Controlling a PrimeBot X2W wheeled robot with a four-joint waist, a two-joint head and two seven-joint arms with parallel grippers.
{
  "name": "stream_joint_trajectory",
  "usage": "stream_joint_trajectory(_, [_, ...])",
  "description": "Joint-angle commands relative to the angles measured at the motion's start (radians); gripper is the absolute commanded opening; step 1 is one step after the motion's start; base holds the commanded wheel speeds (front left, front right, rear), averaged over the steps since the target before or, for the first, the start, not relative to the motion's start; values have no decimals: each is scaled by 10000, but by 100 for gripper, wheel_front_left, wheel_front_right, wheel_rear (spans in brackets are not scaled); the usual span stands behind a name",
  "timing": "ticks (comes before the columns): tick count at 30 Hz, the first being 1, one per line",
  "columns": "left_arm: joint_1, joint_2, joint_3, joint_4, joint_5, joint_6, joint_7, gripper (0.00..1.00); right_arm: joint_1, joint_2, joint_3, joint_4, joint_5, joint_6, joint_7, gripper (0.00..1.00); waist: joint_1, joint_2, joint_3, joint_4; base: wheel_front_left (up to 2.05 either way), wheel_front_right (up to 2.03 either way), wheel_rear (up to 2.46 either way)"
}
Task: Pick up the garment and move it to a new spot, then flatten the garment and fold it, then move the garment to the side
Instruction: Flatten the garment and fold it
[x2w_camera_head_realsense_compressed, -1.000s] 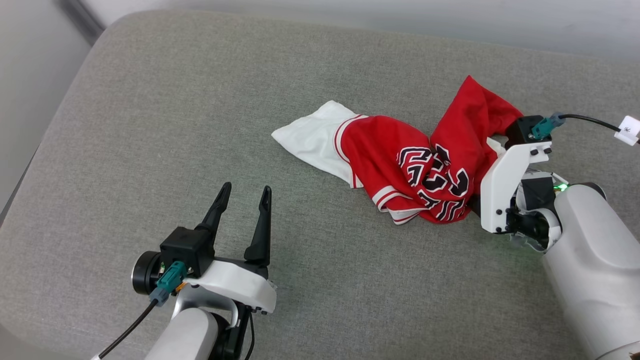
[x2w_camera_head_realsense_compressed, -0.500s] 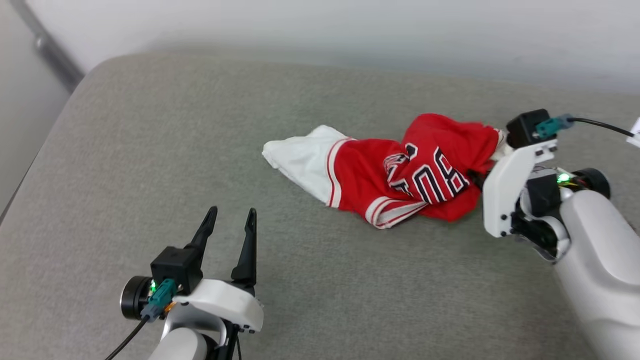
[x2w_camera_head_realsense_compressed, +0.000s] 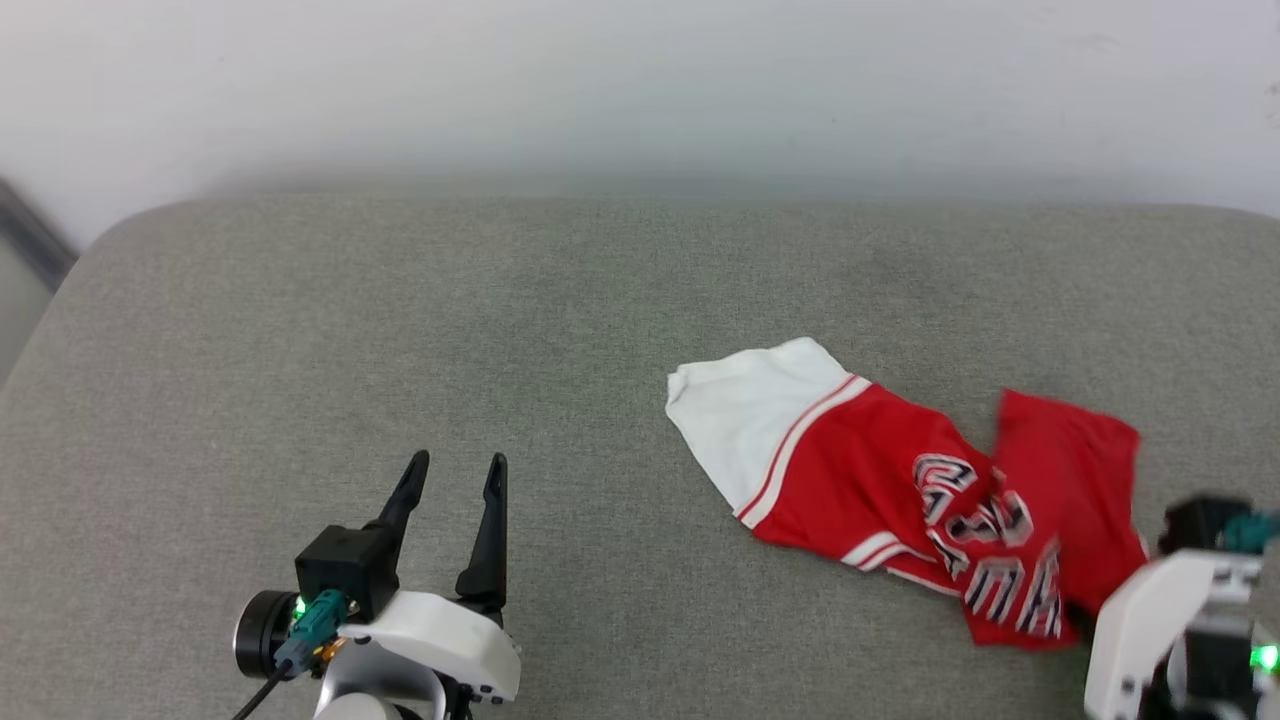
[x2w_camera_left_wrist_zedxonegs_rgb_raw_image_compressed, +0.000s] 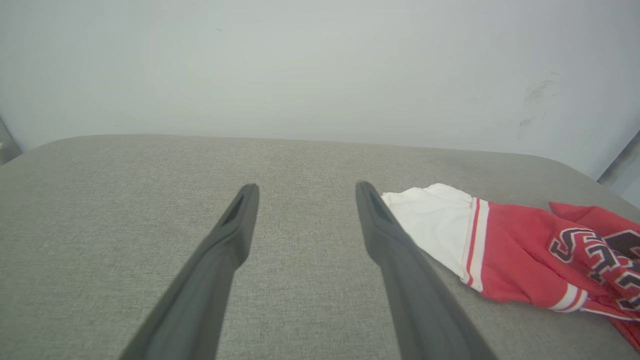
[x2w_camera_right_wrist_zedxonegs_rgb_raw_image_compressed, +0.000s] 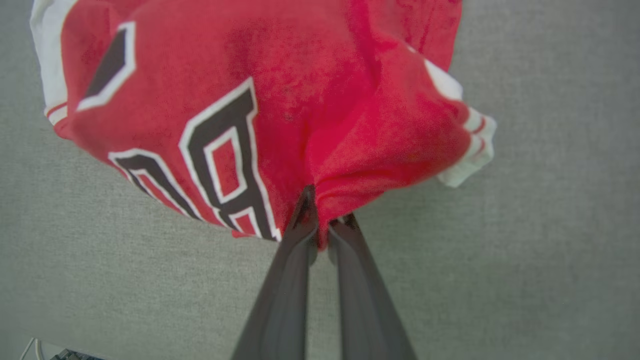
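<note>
Right wrist view is showing the right hand (x2w_camera_right_wrist_zedxonegs_rgb_raw_image_compressed: 326, 220) with its two dark fingers (x2w_camera_right_wrist_zedxonegs_rgb_raw_image_compressed: 292, 270) pressing together on a pinched fold of the garment (x2w_camera_right_wrist_zedxonegs_rgb_raw_image_compressed: 300, 100). The red cloth is bunching at the fingertips and fanning out beyond them over the grey padded surface (x2w_camera_right_wrist_zedxonegs_rgb_raw_image_compressed: 550, 250). Black-and-white lettering (x2w_camera_right_wrist_zedxonegs_rgb_raw_image_compressed: 225, 150) is running across the cloth ahead and to the left of this hand's fingers, and a striped red-and-white trimmed edge (x2w_camera_right_wrist_zedxonegs_rgb_raw_image_compressed: 470, 145) is drooping ahead and to their right. In the head view this hand's white mount is sitting low at the right. The garment is stretching away from it along the surface, with the lettered red part nearest the hand and the white sleeve (x2w_camera_head_realsense_compressed: 745, 420) lying flat at the end farthest from it. The left hand (x2w_camera_head_realsense_compressed: 457, 465) is holding its fingers spread apart with nothing between them, pointing forward over bare surface. The garment is lying off to this hand's right and somewhat ahead of it, apart from it, with a stretch of bare grey fabric between the hand and the sleeve. In the left wrist view the sleeve is appearing just past the tip of the right-side finger, though the head view is showing a gap there. A pale wall (x2w_camera_head_realsense_compressed: 640, 90) is rising beyond the far edge of the surface, ahead of the left hand's fingertips.
</note>
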Motion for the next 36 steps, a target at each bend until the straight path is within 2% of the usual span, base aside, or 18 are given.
stream_joint_trajectory(1, [111, 42, 3, -27, -59, 33, 40, 100, 329, 183, -199, 42, -185, -3, -116, 0, 1, -1, 1, -6, 0, 0, 0])
stream_joint_trajectory(2, [131, 51, 4, -45, -50, 55, 77, 100, 561, 439, -376, 195, -135, -5, -175, 0, 1, -1, 11, -11, 0, 0, 0])
stream_joint_trajectory(3, [165, 67, 4, -57, -51, 62, 78, 100, 725, 594, -464, 328, -132, -2, -293, 9, 1, -1, 17, -16, 0, 0, 0])
stream_joint_trajectory(4, [209, 83, 8, -61, -70, 71, 107, 100, 838, 666, -501, 432, -230, -3, -487, 71, 1, -1, 13, -18, 0, 0, 0])
stream_joint_trajectory(5, [246, 100, 6, -65, -87, 86, 120, 100, 926, 776, -545, 552, -209, -3, -672, 100, 1, -1, 8, -18, 0, 0, 0])
stream_joint_trajectory(9, [363, 183, 13, -86, -126, 150, 180, 100, 1227, 992, -503, 551, -139, -3, -1795, 100, 1, -1, -131, -1, 0, 0, 0])
stream_joint_trajectory(14, [696, 283, 44, -88, -184, 250, 246, 100, 1942, 1028, -315, -182, -259, -3, -3218, 100, 1, -1, -532, 50, 0, 0, 0])
stream_joint_trajectory(15, [696, 283, 44, -88, -184, 250, 246, 100, 1942, 1028, -315, -182, -259, -3, -3218, 100, 1, -1, -532, 50, 0, 0, 0])
stream_joint_trajectory(26, [1311, 500, 178, -318, -327, 527, 348, 100, 2694, 1208, 15, -2666, -835, -3, -5813, 100, 1, -1, -940, -29, 0, 0, 0])
stream_joint_trajectory(36, [995, 780, 100, -436, -195, 579, 707, 100, 2544, 1358, 448, -3928, -1529, -3, -6299, 100, 1, -1, -1014, -241, 0, 0, 0])
